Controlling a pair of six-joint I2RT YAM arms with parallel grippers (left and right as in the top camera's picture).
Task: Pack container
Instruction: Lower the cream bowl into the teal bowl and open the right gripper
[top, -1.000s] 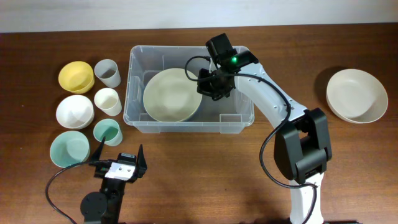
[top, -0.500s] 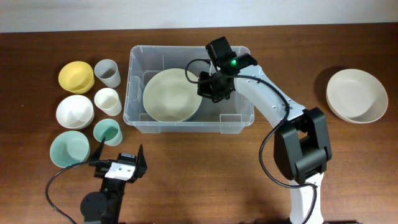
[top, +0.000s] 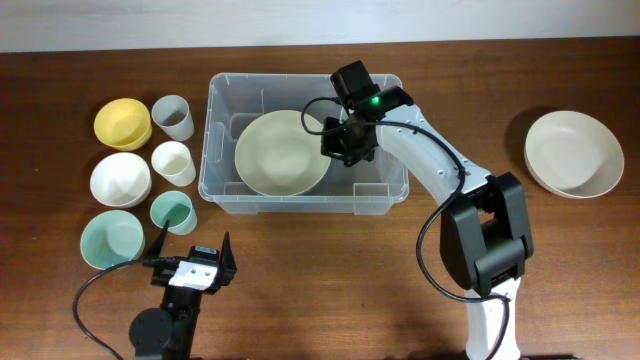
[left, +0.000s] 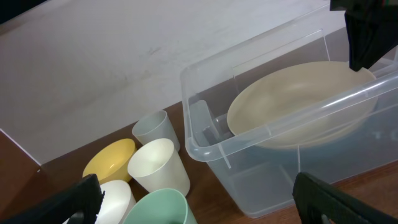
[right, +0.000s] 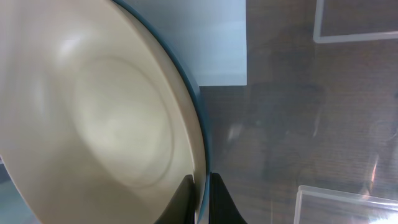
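The container (top: 218, 92) is a large clear plastic tub at the table's middle; it also shows in the left wrist view (left: 205, 149). A large cream bowl (top: 280, 153) sits tilted inside it, also seen in the left wrist view (left: 298, 106) and the right wrist view (right: 93, 112). My right gripper (top: 340, 140) is inside the tub, shut on the bowl's right rim (right: 200, 193). My left gripper (top: 192, 262) is open and empty near the front left of the table.
Left of the tub stand a yellow bowl (top: 121, 122), a white bowl (top: 119, 179), a mint bowl (top: 110, 240), a grey cup (top: 173, 117), a cream cup (top: 173, 162) and a mint cup (top: 171, 211). A large cream bowl (top: 573, 152) sits at the far right.
The right gripper has shifted the cream bowl slightly to the right inside the tub. The left arm has not moved.
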